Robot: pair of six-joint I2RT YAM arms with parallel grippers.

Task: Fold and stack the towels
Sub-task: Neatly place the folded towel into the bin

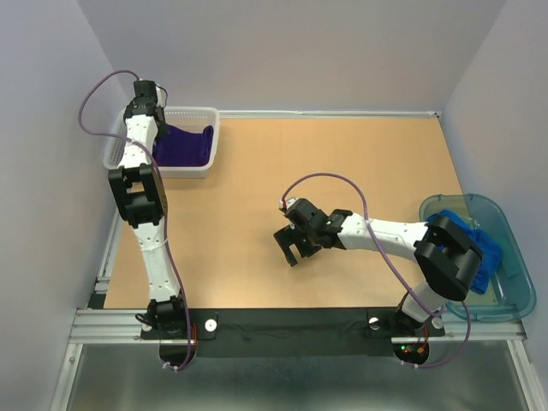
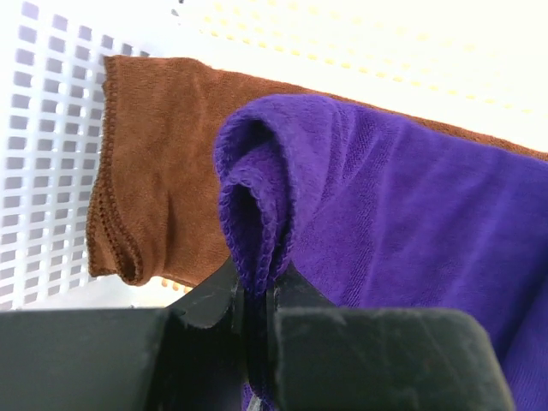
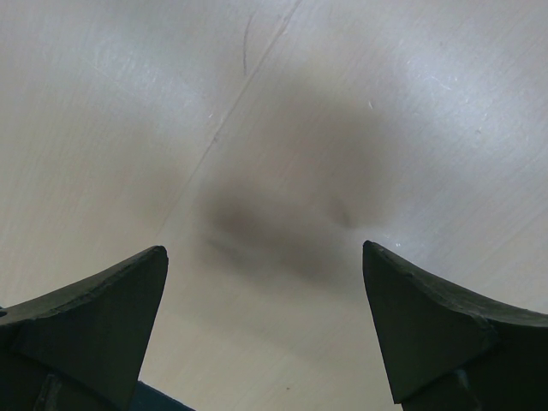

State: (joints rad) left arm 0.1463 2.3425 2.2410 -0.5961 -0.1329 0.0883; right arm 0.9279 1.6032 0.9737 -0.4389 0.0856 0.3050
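Purple towel (image 2: pixel 385 223) in pinch of left gripper (image 2: pixel 254 295) (brown towel (image 2: pixel 163 171) perhaps beneath); right gripper (image 3: pixel 265 265) agape.

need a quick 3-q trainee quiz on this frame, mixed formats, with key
1. True or false: the right gripper is open above bare table.
2. Fill in: the blue towel lies in a translucent ___ on the table's right side.
3. Which towel does the left gripper pinch? A rust-brown B purple C blue
Key: 1 true. 2 bin. 3 B: the purple towel, in the white basket, with the rust-brown towel beneath it.
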